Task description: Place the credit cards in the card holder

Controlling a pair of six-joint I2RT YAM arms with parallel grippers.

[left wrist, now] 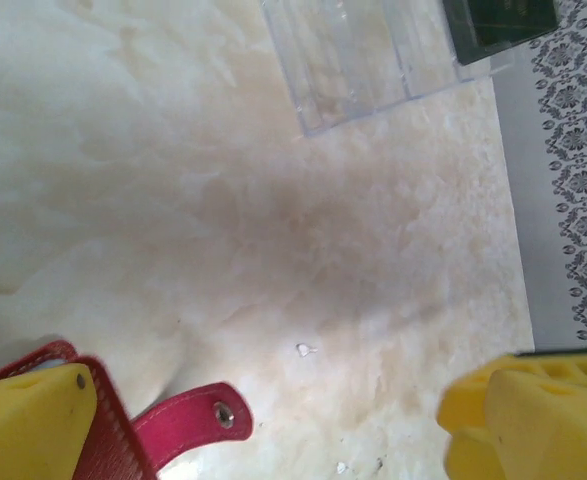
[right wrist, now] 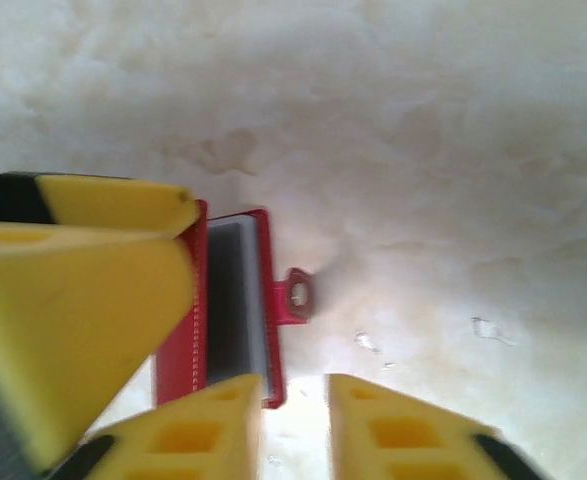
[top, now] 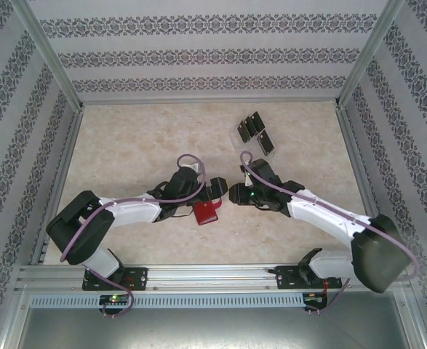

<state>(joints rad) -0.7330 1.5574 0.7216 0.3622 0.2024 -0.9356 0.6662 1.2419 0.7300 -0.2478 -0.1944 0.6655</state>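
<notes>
My left gripper (top: pixel 207 195) (left wrist: pixel 273 400) is spread wide and holds nothing. One of its yellow fingers (left wrist: pixel 33 420) (right wrist: pixel 83 300) lies over one side of the card holder (top: pixel 207 213) (left wrist: pixel 113 450) (right wrist: pixel 178 350), while the other finger stands well off to the far side of it, above bare table (top: pixel 126 145). I cannot tell whether the near finger presses on the card holder or merely covers it.

The card holder lies on the table, folded over, with its red cover turned up and its grey-blue inside showing only at the edge between the covers. Its snap tab (left wrist: pixel 188 425) (right wrist: pixel 298 295) sticks out flat from the edge away from that finger.

My right gripper (top: pixel 233 194) (right wrist: pixel 295 392) hangs just beside the card holder, on the tab side. Its fingers are only slightly apart, with a narrow strip of table showing between them and nothing in the gap. One fingertip is close over the card holder's corner.

The credit cards (top: pixel 257 133) (left wrist: pixel 498 25) are well apart from the card holder, beyond it toward the back wall, standing in a clear slotted stand (left wrist: pixel 363 60). From my left wrist, one black card sits at the stand's end.
</notes>
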